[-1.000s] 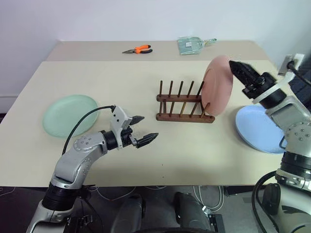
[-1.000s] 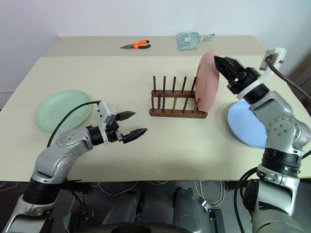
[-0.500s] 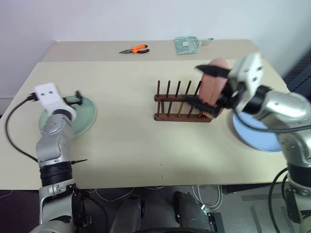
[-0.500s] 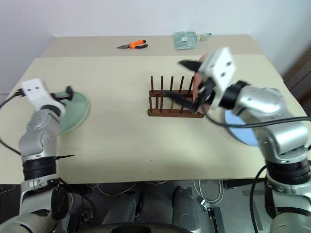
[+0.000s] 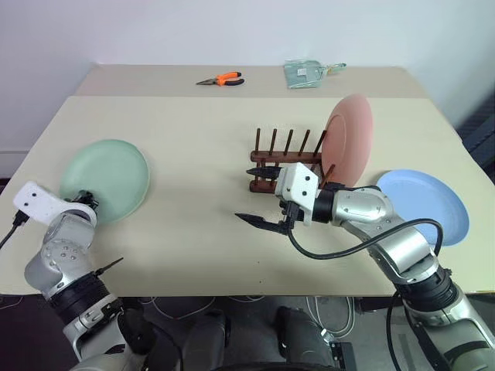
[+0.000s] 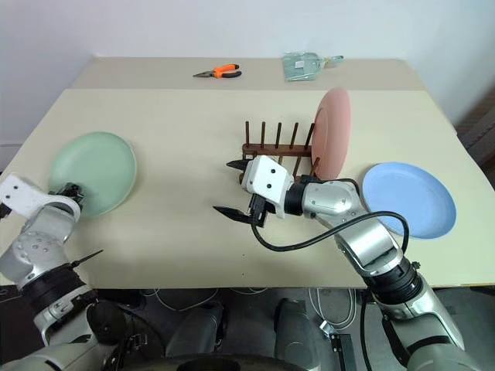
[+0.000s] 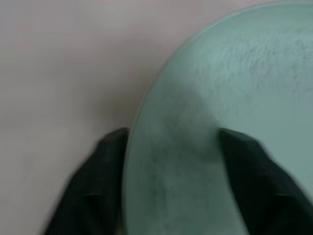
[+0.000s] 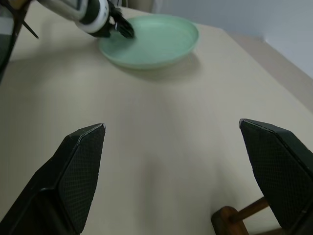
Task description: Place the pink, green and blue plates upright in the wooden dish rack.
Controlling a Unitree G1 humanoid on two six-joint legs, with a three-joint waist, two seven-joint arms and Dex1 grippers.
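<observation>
Plates: pink plate point(image 5: 347, 138) stands in the rack point(image 5: 288, 165); I still owe green point(image 5: 106, 178) and blue point(image 5: 423, 204).
Jaws: left gripper point(image 7: 171, 147) straddles green's rim, grip unclear; right gripper point(image 5: 258, 196) apart, empty.

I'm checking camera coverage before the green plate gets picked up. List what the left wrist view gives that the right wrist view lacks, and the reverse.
Left wrist view adds: the green plate's rim close up, its edge against the table.
Right wrist view adds: the whole plate from afar, the open right gripper, and a corner of the wooden dish rack.
Shared: the green plate, the left gripper at its rim, and the table.
</observation>
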